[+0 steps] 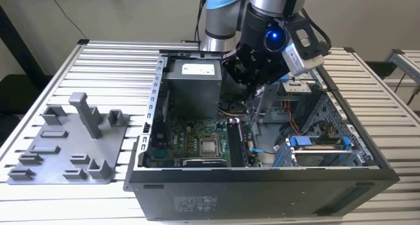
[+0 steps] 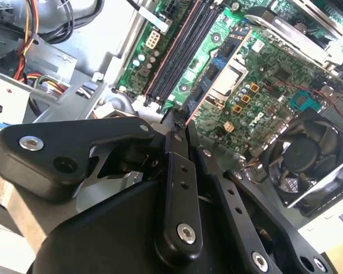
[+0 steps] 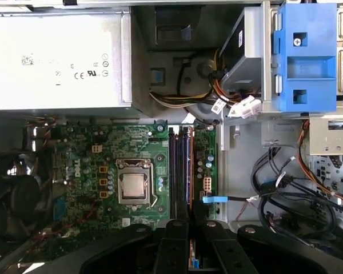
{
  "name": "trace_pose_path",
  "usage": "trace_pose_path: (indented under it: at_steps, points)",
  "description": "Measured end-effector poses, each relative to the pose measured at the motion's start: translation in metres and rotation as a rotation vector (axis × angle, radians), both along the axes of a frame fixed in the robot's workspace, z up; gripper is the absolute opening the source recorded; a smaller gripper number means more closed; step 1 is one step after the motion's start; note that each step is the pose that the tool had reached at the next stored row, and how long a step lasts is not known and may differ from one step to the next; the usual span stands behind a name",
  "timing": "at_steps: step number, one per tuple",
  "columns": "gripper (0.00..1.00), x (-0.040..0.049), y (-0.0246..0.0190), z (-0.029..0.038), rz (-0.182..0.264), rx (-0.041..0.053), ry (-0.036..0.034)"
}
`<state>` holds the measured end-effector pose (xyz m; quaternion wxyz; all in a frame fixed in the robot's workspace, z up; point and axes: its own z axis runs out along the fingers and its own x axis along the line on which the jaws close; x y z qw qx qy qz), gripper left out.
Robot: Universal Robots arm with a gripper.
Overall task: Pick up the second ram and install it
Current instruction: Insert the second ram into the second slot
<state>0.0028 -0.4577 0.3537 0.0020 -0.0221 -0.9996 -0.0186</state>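
The end effector [image 1: 253,84] is pinched narrow on a thin dark stick that I take to be the second ram [image 1: 252,107]. The stick hangs edge-on from the fingertips, above the memory slots [image 1: 235,136] and not yet touching them. In both wrist views the closed fingers [image 2: 177,171] point down towards those slots [image 3: 180,171], and the processor socket [image 3: 134,188] sits just beside the slots on the motherboard.

The chief risk, as I judge it, is alignment. The stick is held by a small part of its length (how squarely cannot be told from here), so a slight tilt could land one end on the slot wall instead of in the channel. Force would then go into bending the board or making the stick slip in the grip. A stick turned the wrong way round would also refuse to seat. The blue-tabbed cable [image 3: 214,200] lying just beside the slots could be caught underneath.
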Motion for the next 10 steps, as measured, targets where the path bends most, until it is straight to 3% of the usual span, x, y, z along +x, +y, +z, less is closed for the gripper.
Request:
trace_pose_path:
  at_steps: [6, 10]
  points:
    - [0.14, 0.0000, 0.0000, -0.0030, -0.001, -0.0006, 0.0018]
    - [0.14, 0.0000, 0.0005, -0.0065, -0.001, -0.0116, 0.0017]
